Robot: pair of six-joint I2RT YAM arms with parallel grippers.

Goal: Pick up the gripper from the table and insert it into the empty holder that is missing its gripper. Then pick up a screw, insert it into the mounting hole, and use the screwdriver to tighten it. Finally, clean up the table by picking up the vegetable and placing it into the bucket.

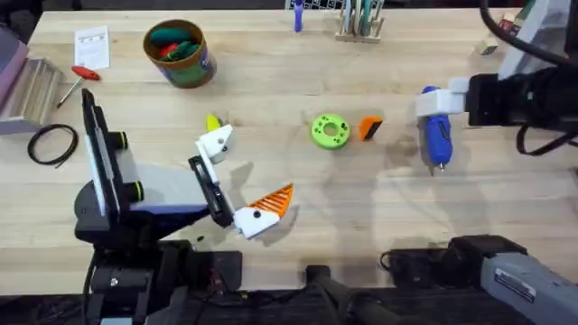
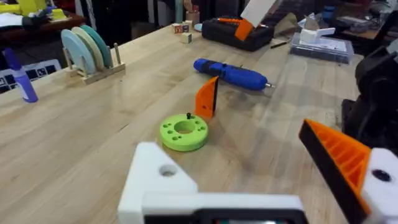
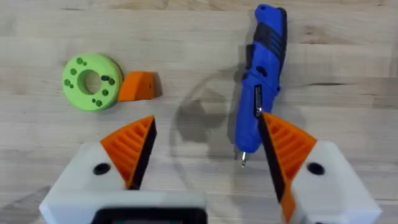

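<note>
The small orange gripper (image 1: 370, 128) (image 2: 207, 97) (image 3: 138, 86) lies on the table beside a green disc (image 1: 330, 130) (image 2: 183, 131) (image 3: 92, 81). A small dark screw (image 2: 188, 116) stands in the disc. The blue screwdriver (image 1: 436, 135) (image 2: 231, 73) (image 3: 261, 74) lies to the right of them. My left gripper (image 1: 246, 173) (image 2: 230, 140) is open: one finger is a bare white holder (image 1: 217, 142) (image 2: 158, 177), the other carries an orange pad. The yellow vegetable (image 1: 212, 121) peeks out behind the holder. My right gripper (image 1: 444, 101) (image 3: 206, 121) hangs open above the screwdriver, holding nothing.
The green bucket (image 1: 181, 52) with toys stands at the back left, near a red-handled screwdriver (image 1: 81, 77) and a paper sheet (image 1: 92, 47). A black cable loop (image 1: 52, 143) lies at the left edge. A disc rack (image 1: 361, 23) (image 2: 90, 50) stands at the far edge.
</note>
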